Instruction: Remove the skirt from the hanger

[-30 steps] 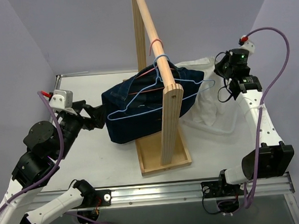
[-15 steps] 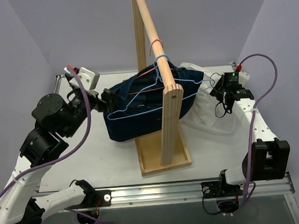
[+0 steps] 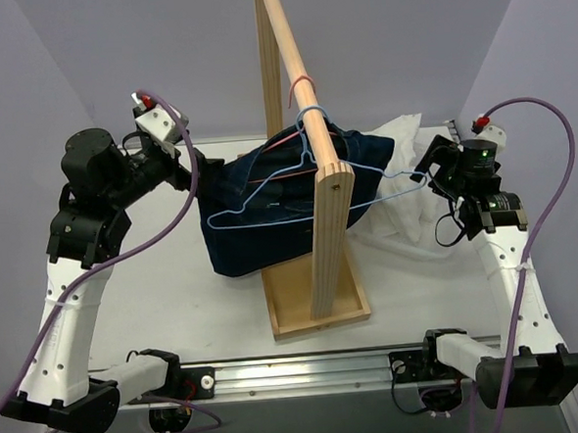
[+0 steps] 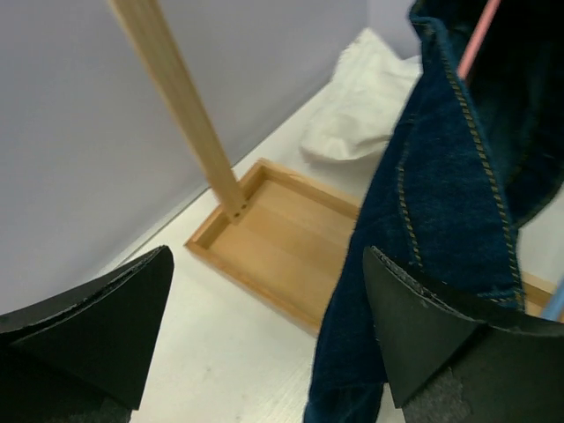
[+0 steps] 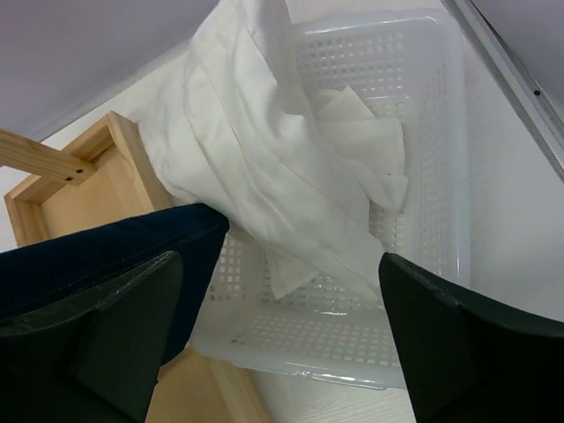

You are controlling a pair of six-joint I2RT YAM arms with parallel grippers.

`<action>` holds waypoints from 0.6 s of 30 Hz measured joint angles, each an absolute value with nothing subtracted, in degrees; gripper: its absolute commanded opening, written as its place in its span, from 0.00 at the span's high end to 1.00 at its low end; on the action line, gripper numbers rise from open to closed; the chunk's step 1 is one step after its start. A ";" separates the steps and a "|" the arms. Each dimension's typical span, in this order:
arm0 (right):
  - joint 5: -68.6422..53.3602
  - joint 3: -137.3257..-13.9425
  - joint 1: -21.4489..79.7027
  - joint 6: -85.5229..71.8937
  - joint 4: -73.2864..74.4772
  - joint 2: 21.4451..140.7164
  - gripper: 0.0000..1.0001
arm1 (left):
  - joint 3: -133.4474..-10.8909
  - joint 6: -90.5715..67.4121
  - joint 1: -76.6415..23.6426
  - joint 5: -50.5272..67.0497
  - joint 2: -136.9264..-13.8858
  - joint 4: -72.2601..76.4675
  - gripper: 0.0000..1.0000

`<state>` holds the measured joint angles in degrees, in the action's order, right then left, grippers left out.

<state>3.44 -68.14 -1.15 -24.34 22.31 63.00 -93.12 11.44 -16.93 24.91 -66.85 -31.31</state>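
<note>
The dark denim skirt hangs on a red wire hanger hooked over the wooden rail at the centre of the top view. Its long axis runs left to right and its hem sags toward the lower left. The left gripper is spread wide at the skirt's upper-left edge and holds nothing, one finger just beside the denim. The right gripper, also wide and empty, hovers near a blue hanger's right tip, above a white basket.

Skirt on hanger, basket to right
</note>
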 measured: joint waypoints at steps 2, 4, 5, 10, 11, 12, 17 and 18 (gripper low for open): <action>2.74 -69.34 -1.13 -23.66 22.44 62.26 0.11 | -93.12 10.00 -14.76 32.05 -67.37 -31.33 0.02; 2.28 -69.69 -1.15 -23.27 22.63 61.82 0.10 | -93.12 8.97 -13.63 37.01 -67.42 -31.33 0.02; 2.09 -69.69 -1.15 -23.09 22.90 61.65 0.10 | -93.10 8.43 -13.30 39.24 -67.35 -31.27 0.02; 1.80 -69.69 -1.15 -22.59 24.56 61.36 0.10 | -92.84 6.44 -12.45 47.44 -66.81 -31.07 0.02; 1.69 -69.69 -1.15 -22.57 24.73 61.32 0.11 | -92.79 6.39 -12.27 48.47 -66.76 -31.16 0.02; 1.65 -69.69 -1.15 -22.55 24.82 61.25 0.11 | -92.79 6.42 -12.25 49.19 -66.87 -31.31 0.02; 1.19 -69.67 -1.15 -22.50 24.88 60.10 0.10 | -92.79 6.74 -12.25 50.19 -68.77 -33.39 0.02; 1.10 -69.67 -1.15 -22.44 24.88 59.72 0.10 | -92.79 6.83 -12.25 50.17 -69.38 -33.69 0.02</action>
<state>1.10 -69.67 -1.15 -22.44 24.88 59.72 -92.79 6.83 -12.25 50.17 -69.38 -33.69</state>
